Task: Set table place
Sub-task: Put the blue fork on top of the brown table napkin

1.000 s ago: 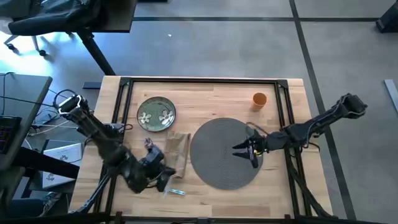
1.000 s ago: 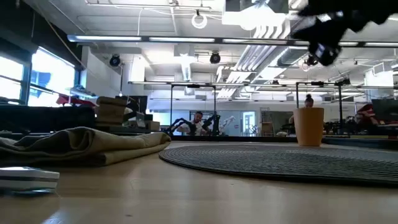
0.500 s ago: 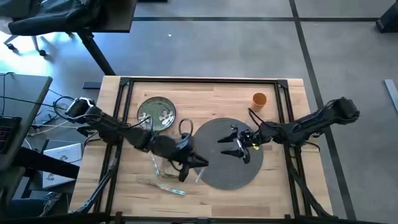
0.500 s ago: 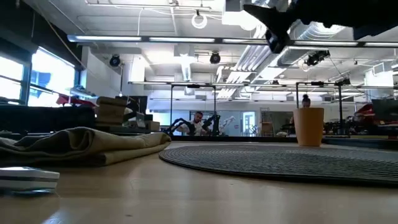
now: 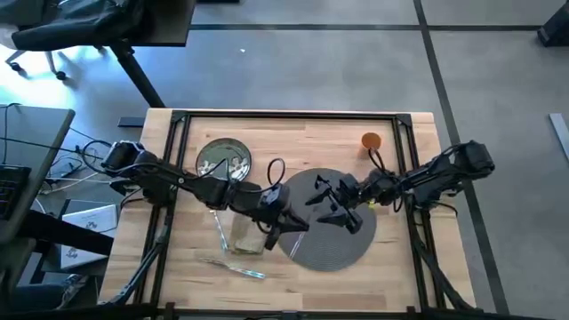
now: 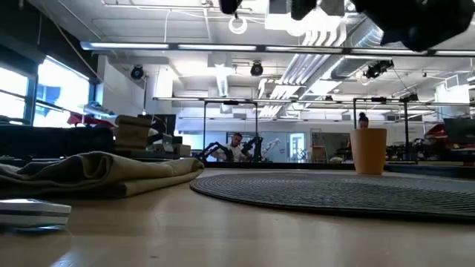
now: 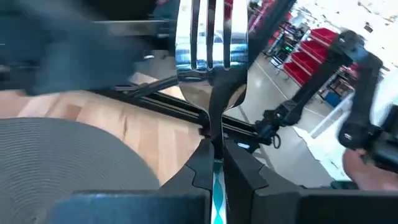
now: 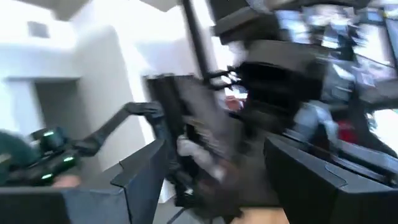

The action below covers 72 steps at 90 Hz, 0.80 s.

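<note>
Carried over the mat [image 5: 333, 233] since earlier, fork [image 7: 209, 43] stands clamped between left fingers [image 7: 239, 168]; right fingers [image 8: 143, 171] spread.

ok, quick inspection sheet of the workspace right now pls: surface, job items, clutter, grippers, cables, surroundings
Surface: wooden table with black rail frame, bare wood dry and unmarked.
Job's things: grey woven mat right of centre; green floral plate to its left, off the mat; beige napkin beside the mat; orange cup upright behind the mat; fork in the left gripper; other cutlery near the front edge.
Clutter: nothing seen.
Grippers: left gripper at the mat's left edge, shut on the fork; right gripper open, above the mat.
Cables: loops along both arms; loose cables left of the table.
Surroundings: dark desk on the left, office chair at the back.
</note>
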Motion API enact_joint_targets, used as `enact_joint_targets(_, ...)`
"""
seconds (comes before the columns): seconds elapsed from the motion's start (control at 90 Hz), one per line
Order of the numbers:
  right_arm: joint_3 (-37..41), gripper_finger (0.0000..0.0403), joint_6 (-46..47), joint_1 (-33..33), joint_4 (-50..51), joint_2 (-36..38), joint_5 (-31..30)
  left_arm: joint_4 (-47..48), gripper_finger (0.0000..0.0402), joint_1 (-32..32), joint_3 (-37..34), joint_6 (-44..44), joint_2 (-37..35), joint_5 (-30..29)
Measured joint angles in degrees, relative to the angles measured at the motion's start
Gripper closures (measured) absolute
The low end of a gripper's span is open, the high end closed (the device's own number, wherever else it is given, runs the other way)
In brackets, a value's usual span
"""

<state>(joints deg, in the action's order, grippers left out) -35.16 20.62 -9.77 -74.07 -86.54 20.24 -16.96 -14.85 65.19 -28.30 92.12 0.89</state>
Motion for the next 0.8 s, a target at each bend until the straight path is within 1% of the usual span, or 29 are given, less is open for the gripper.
enact_joint_targets(0.1, -3.1, 0.0164, -0.8, 0.4, 4.9, -0.1, 2.4, 0.0, 0.0401, 0.3, 0.0, 0.0, -0.1, -0.1)
enact_joint_targets(0.189, -4.1, 0.0195, -1.6, 0.8, 7.5, -0.1, 3.9, -0.7, 0.0401, 0.0, 0.0, 0.1, -0.2, 0.0)
enact_joint_targets(0.244, -4.2, 0.0224, -2.0, 0.8, 8.1, -0.1, 4.1, -0.7, 0.0401, -0.2, 0.0, 0.1, -0.3, -0.1)
enact_joint_targets(0.433, -3.8, 0.0347, -4.2, 0.9, 8.3, -0.1, 4.3, -0.8, 0.0401, -0.3, 0.0, 0.5, -0.3, 0.2)
enact_joint_targets(0.5, -3.8, 0.0385, -4.6, 1.1, 8.6, -0.1, 4.7, -0.8, 0.0401, -0.3, 0.0, 0.5, -0.3, 0.3)
enact_joint_targets(0.544, -3.7, 0.0394, -4.7, 1.2, 8.6, -0.1, 5.0, -0.8, 0.0401, -0.3, 0.0, 0.5, -0.3, 0.3)
enact_joint_targets(0.644, -3.7, 0.0398, -2.9, 1.2, 9.1, -0.1, 3.5, -0.4, 0.0397, -0.3, 0.0, 0.5, -0.3, 0.3)
enact_joint_targets(0.8, -3.7, 0.0402, 2.1, 1.9, 12.5, 0.4, 2.8, 2.4, 0.0372, 0.3, 0.0, -1.1, -0.3, -0.4)
